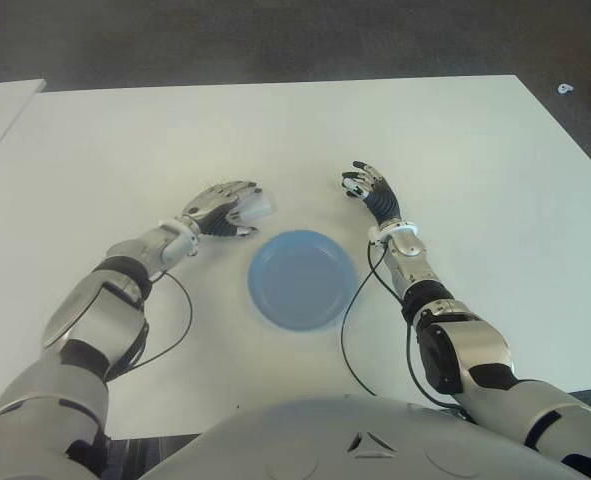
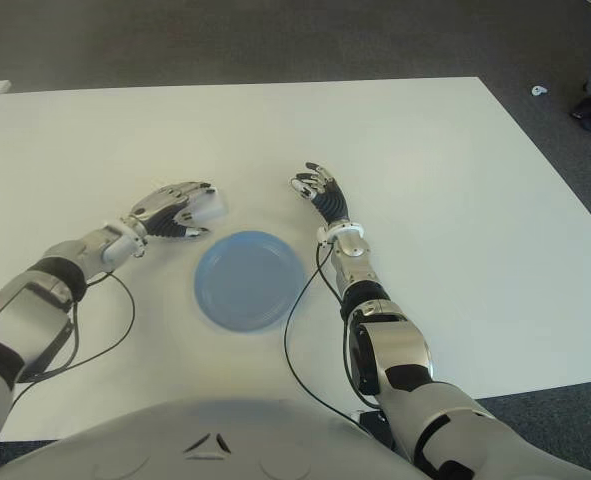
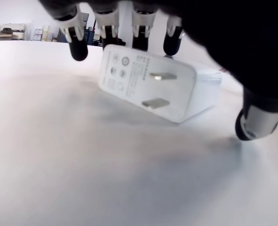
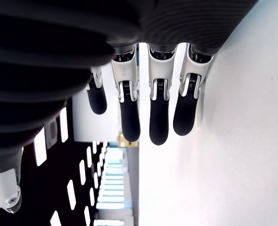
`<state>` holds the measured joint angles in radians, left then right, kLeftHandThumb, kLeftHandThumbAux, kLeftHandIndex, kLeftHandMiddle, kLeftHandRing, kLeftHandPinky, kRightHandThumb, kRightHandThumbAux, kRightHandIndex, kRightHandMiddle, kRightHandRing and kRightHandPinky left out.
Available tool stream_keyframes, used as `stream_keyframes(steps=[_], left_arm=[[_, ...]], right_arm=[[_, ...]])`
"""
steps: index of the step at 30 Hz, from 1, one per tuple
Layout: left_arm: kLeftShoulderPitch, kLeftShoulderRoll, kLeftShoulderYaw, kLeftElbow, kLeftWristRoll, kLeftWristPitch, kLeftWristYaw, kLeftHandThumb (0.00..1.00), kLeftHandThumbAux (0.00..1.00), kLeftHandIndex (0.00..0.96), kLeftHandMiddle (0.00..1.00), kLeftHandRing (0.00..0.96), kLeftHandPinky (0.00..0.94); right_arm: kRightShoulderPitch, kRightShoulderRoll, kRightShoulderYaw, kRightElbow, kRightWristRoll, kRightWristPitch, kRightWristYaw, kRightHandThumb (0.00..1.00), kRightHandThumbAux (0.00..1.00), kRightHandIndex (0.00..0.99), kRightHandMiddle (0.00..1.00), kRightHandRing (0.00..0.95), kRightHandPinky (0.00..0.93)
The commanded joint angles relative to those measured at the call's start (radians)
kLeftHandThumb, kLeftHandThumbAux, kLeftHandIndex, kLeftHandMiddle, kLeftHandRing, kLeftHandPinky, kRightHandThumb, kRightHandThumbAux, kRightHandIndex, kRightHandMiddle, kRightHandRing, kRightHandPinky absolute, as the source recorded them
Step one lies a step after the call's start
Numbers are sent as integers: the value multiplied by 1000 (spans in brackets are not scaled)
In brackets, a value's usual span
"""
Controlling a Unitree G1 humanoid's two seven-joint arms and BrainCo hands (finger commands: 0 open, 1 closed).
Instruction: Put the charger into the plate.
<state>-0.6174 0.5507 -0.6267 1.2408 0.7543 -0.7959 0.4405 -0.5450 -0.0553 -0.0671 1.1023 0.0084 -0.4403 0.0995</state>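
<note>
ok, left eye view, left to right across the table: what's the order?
left hand open at the white charger → blue plate → right hand, open and empty.

Worktop [image 1: 455, 160]: plain white, no pattern. Plate [image 1: 303, 279]: solid light blue, slightly deeper blue at rim. Charger [image 3: 157, 84]: white body, small grey printed symbols + text on prong face, two silver-metal prongs. Left robot hand [image 1: 225, 211]: silver-grey w/ black joints, fingertips [image 3: 78, 49] black, white collars behind them. Right robot hand [image 1: 367, 186]: black w/ silver/white segments, black fingertip pads [image 4: 158, 125]. Arms: silver shells w/ black bands; black cables on worktop beside plate. Floor [image 1: 275, 40]: dark grey carpet, fine speckle. Small white object on floor at far right [image 1: 565, 89].
</note>
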Motion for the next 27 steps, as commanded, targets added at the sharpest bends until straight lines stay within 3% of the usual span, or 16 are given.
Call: stream_keyframes(steps=[1, 10, 27], left_arm=[[67, 50, 12, -24, -3, -43, -12, 45, 505, 0, 0, 0, 0], [149, 105, 24, -85, 8, -98, 18, 41, 477, 0, 0, 0, 0], [191, 150, 22, -129, 53, -99, 98, 42, 446, 0, 0, 0, 0]], right_arm=[[70, 9, -2, 62, -4, 94, -7, 0, 560, 144, 305, 304, 274], [70, 9, -2, 61, -2, 94, -4, 0, 556, 141, 302, 299, 268], [62, 2, -9, 73, 1, 95, 2, 0, 571, 146, 300, 296, 271]])
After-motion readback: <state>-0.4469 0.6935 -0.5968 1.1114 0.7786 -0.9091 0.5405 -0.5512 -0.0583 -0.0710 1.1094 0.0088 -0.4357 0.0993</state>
